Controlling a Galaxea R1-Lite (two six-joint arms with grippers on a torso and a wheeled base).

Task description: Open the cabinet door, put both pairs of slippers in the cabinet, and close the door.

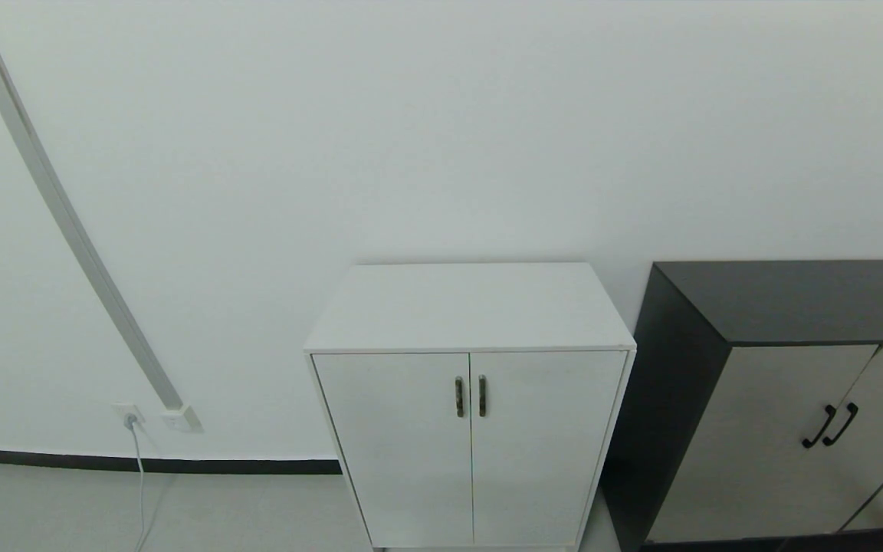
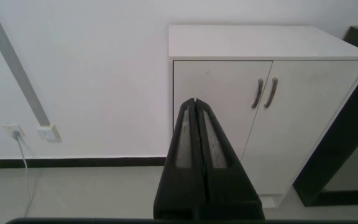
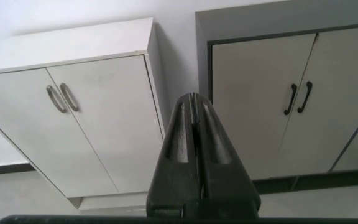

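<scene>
A white two-door cabinet stands against the wall with both doors shut and two metal handles side by side at the middle seam. The same cabinet lies ahead of my left gripper, whose fingers are pressed together with nothing between them. My right gripper is likewise shut and empty, some way short of the white cabinet and its handles.
A dark cabinet with grey doors and black handles stands close to the right of the white one. A wall socket with a plugged cable and a slanted cable duct are on the left wall. Grey floor lies in front.
</scene>
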